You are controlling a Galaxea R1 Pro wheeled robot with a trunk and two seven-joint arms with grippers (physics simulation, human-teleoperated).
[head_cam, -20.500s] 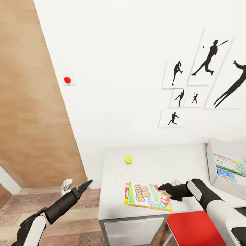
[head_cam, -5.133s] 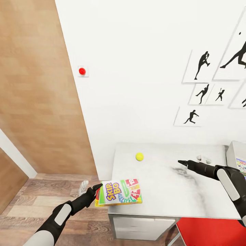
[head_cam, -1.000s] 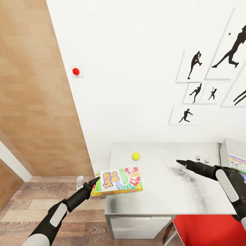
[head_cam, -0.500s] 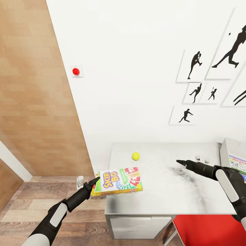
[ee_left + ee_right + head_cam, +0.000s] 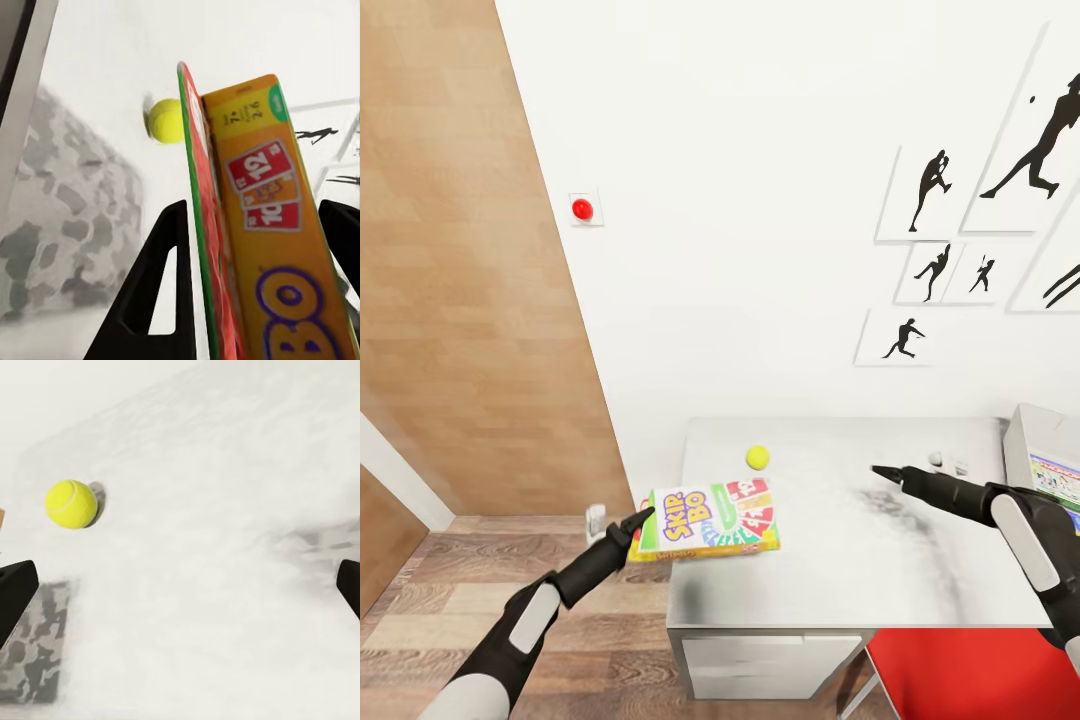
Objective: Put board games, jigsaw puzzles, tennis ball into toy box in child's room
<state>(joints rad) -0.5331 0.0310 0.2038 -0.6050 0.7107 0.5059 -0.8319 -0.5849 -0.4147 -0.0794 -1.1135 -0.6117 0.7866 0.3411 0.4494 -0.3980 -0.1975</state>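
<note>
While the right end effector (image 5: 878, 470) hovers empty above the tabletop (image 5: 880, 560), its fingers spread wide apart, the left end effector (image 5: 643, 521) grips one short edge of the yellow-green and red board game (image 5: 708, 518), fingers closed on either side of the thin box. Compared with half a second ago, the box has risen and tipped a little, its far end now clear of the tabletop edge. The tennis ball (image 5: 758, 458) sits just beyond the box's far end, ahead of the left end effector. The toy box (image 5: 1022, 440), with another game visible inside, lies well apart beyond the right end effector, so the lifted game appears ready to be carried across.
</note>
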